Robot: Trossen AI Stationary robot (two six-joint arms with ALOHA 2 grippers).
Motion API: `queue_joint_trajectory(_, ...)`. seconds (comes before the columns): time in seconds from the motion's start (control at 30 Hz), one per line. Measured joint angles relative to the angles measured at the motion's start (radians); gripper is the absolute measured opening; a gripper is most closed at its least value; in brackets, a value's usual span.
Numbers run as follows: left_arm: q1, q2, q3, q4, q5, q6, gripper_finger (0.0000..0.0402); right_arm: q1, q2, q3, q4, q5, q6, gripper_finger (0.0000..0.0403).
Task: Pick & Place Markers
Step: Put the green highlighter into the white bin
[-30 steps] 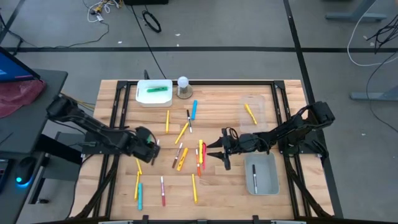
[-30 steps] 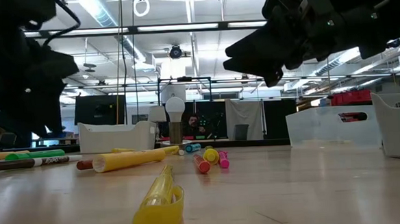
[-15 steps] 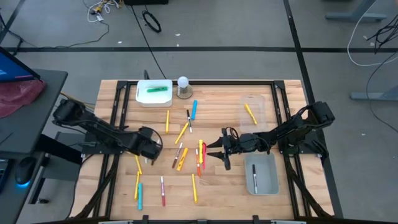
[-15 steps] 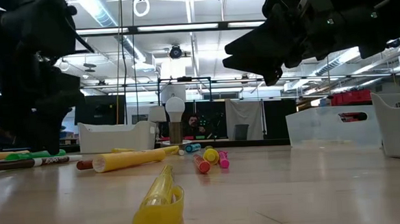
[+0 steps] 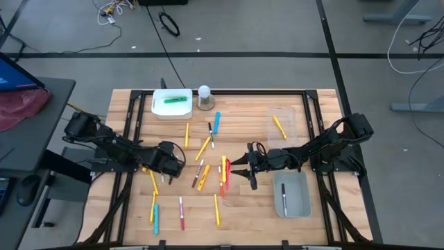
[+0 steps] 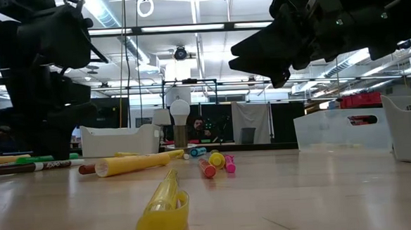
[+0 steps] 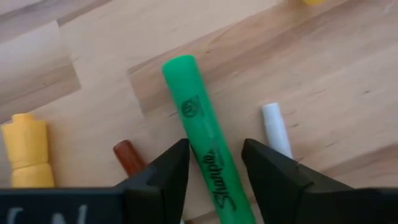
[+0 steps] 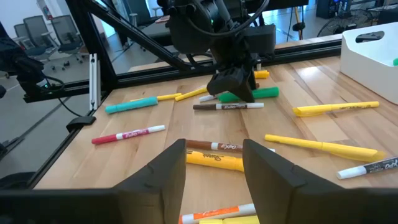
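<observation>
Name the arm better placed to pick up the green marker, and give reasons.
Left. The left gripper is down at the table with its open jaws either side of the green marker. The right gripper hangs open above the middle pile, farther off.

A wooden table (image 5: 250, 208) carries scattered markers (image 5: 208, 170), three bins (image 5: 171, 104) and a ball-topped object (image 5: 205, 97).

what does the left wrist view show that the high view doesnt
Only the left wrist view: the green marker lies between the open left gripper's fingers on the wood, with a yellow marker, a brown tip and a white tip beside it.

Only the high view: the right gripper, waiting open over the table's middle; the white bin; the grey tray.

Both: the left gripper low over the table.
</observation>
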Motion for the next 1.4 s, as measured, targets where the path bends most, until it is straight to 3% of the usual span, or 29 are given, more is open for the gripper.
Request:
queue_joint_trajectory(0.37, 0.002, 0.002, -0.002, 0.005, -0.034, 0.002, 0.0073, 0.0, 0.0, 0.0, 0.0, 0.0, 0.0, 0.0159)
queue_joint_trajectory(0.63, 0.006, 0.003, -0.002, -0.014, -0.048, 0.029, 0.0079, 0.0, 0.0, 0.0, 0.0, 0.0, 0.0, 0.0159)
queue_joint_trajectory(0.9, 0.014, -0.025, 0.077, -0.257, -0.076, 0.048, 0.0075, 0.0, 0.0, 0.0, 0.002, 0.0, 0.0, 0.0159)
queue_joint_trajectory(1.17, 0.165, -0.091, 0.232, -0.44, -0.188, 0.34, 0.0077, 0.0, 0.0, 0.0, 0.009, 0.035, 0.0, 0.0159)
queue_joint_trajectory(1.4, 0.454, -0.119, 0.34, -0.408, -0.203, 0.837, 0.0085, 0.0, 0.0, 0.0, 0.01, 0.034, 0.0, 0.0159)
